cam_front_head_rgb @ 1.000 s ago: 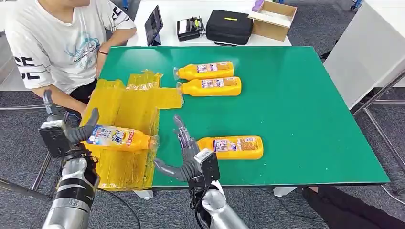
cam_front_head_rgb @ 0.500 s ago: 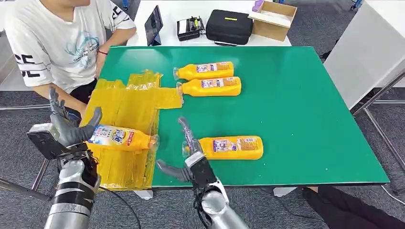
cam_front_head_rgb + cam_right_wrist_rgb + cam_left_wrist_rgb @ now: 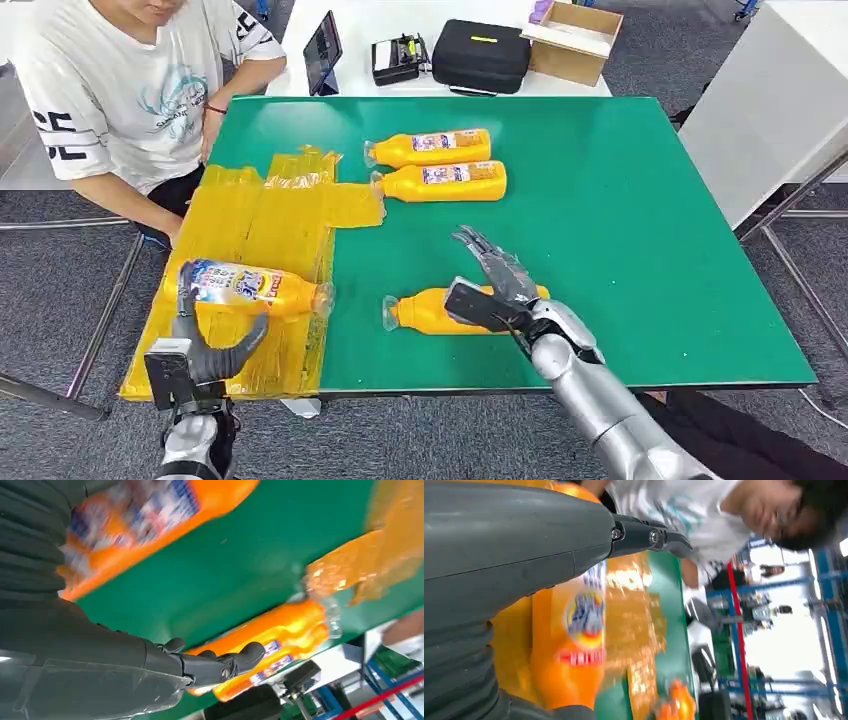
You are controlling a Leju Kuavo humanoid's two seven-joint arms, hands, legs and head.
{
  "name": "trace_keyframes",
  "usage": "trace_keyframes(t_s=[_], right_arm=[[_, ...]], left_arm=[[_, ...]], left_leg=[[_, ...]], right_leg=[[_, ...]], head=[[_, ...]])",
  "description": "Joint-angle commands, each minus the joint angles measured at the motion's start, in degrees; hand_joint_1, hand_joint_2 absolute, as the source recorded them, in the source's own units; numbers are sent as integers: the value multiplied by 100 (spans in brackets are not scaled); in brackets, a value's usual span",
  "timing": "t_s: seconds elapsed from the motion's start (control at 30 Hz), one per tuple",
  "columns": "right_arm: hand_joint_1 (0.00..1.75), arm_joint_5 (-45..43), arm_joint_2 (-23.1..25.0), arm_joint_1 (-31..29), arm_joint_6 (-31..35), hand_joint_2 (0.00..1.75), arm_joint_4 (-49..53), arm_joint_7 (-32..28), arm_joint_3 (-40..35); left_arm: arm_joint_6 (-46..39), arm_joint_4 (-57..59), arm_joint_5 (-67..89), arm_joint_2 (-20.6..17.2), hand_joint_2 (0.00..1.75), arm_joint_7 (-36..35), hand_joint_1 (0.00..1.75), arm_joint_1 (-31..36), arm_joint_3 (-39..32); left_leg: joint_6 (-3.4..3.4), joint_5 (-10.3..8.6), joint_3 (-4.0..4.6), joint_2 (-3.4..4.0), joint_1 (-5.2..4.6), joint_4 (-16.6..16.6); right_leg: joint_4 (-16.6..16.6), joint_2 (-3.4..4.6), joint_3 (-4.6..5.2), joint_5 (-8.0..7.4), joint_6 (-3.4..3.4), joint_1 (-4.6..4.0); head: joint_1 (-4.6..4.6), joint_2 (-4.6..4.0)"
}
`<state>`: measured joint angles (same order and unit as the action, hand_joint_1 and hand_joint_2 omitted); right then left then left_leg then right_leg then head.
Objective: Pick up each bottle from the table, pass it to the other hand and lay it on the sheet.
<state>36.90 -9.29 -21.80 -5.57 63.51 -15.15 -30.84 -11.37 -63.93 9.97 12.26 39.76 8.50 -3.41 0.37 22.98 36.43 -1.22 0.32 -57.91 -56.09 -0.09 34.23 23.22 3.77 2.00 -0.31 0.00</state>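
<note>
The right hand (image 3: 497,283) has swung over the lower-centre orange bottle (image 3: 425,312), fingers spreading wide; the left hand (image 3: 205,350) is hanging open, holding nothing. The bottle is looking rigid and slick, so gripping mid-body seems best.

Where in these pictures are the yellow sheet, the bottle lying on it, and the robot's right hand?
sheet (image 3: 262,215): head view, on its bare middle.
bottle on the sheet (image 3: 250,286): head view, on its label.
right robot hand (image 3: 497,280): head view, on the back of the hand, above the near bottle.
</note>
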Motion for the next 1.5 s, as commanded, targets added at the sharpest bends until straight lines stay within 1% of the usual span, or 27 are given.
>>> trace_keyframes(t_s=[0.03, 0.23, 0.33, 0.37, 0.47, 0.5, 0.53, 0.63, 0.7, 0.83, 0.9, 1.0, 1.07, 1.17, 1.3, 1.33, 1.43, 1.5], right_arm=[[0, 18, -334, -508, -76, 175, -589, 60, -497], [0, 17, -325, -516, -68, 175, -608, 56, -535], [0, -24, -254, -578, -130, 175, -866, 104, -839], [0, -27, -243, -667, -252, 175, -1056, 144, -1027], [0, -201, -181, -802, -388, 175, -1460, 18, -1347], [0, -227, -180, -787, -406, 175, -1466, -1, -1360], [0, -342, -212, -774, -525, 175, -1467, -48, -1446], [0, -618, -281, -763, -676, 175, -1444, -135, -1682], [0, -763, -285, -721, -730, 175, -1403, -215, -1727], [0, -763, -285, -721, -730, 175, -1403, -215, -1727], [0, -763, -285, -721, -730, 175, -1403, -215, -1727], [0, -763, -285, -721, -730, 175, -1403, -215, -1727], [0, -763, -285, -721, -730, 175, -1403, -215, -1727], [0, -763, -285, -721, -730, 175, -1403, -215, -1727], [0, -763, -285, -721, -730, 175, -1403, -215, -1727], [0, -853, -317, -736, -844, 175, -1366, -277, -1751], [0, -924, -374, -751, -899, 175, -1313, -296, -1794], [0, -1081, -493, -803, -1073, 175, -1238, -315, -1948]], left_arm=[[-15, -70, 27, 95, 175, -18, 0, -45, 208], [-5, -30, 25, 96, 175, -18, 0, -22, 206], [4, 151, 100, 98, 175, -80, 0, 84, 289], [-148, 223, 271, 73, 175, -49, 0, 131, 376], [-140, 363, 268, 80, 175, -34, 0, 238, 433], [-131, 376, 250, 88, 175, -44, 0, 247, 425], [-84, 475, 247, 79, 175, -48, 0, 301, 458], [-78, 819, 267, 92, 175, -25, 0, 463, 501], [-186, 881, 357, 87, 175, 24, 0, 501, 539], [-186, 881, 357, 87, 175, 24, 0, 501, 539], [-186, 881, 357, 87, 175, 24, 0, 501, 539], [-186, 881, 357, 87, 175, 24, 0, 501, 539], [-186, 881, 357, 87, 175, 24, 0, 501, 539], [-186, 881, 357, 87, 175, 24, 0, 501, 539], [-186, 881, 357, 87, 175, 24, 0, 501, 539], [-271, 895, 409, 75, 175, 24, 0, 517, 557], [-268, 996, 395, 76, 175, 24, 0, 578, 553], [-284, 1078, 369, 59, 175, 24, 0, 628, 553]], left_leg=[[-2, 9, -17, 12, 8, -2], [0, 9, -14, 13, 12, -3], [0, 14, -22, 17, 13, -5], [0, 11, -18, 15, 14, -3], [-2, 5, -14, 10, 12, 1], [-4, 11, -25, 16, 17, -1], [-2, 6, -17, 10, 11, 2], [-3, 12, -29, 13, 17, 0], [-1, 12, -30, 9, 16, 1], [-1, 13, -30, 11, 18, 0], [-1, 4, -17, 6, 11, 3], [-3, 9, -29, 9, 17, 2], [-1, 4, -19, 6, 11, 3], [-2, 10, -31, 11, 17, 0], [-1, 5, -22, 7, 14, 1], [-1, 5, -24, 7, 13, 2], [-2, 12, -33, 10, 18, -1], [-2, 6, -26, 8, 15, 1]], right_leg=[[4, 4, -17, 5, -20, -12], [2, 6, -14, 5, -15, -14], [2, 8, -24, 8, -23, -16], [3, 7, -20, 5, -20, -16], [5, 4, -15, 2, -16, -13], [6, 5, -28, 6, -27, -21], [5, 4, -17, 3, -18, -14], [7, 2, -32, 8, -28, -22], [8, -1, -34, 9, -26, -20], [10, 0, -34, 9, -25, -21], [5, -1, -16, 4, -14, -12], [8, -3, -31, 8, -27, -21], [5, -2, -17, 4, -15, -13], [8, 0, -30, 7, -24, -20], [6, -1, -21, 4, -16, -15], [5, -1, -22, 5, -16, -14], [6, -2, -34, 9, -27, -21], [6, -1, -25, 5, -19, -17]], head=[[0, 0], [0, 0], [0, 0], [2, 0], [2, 0], [0, 0], [0, 0], [0, 0], [0, 0], [0, 0], [0, 0], [0, 0], [0, 0], [0, 0], [0, 0], [0, 0], [0, 0], [0, 0]])
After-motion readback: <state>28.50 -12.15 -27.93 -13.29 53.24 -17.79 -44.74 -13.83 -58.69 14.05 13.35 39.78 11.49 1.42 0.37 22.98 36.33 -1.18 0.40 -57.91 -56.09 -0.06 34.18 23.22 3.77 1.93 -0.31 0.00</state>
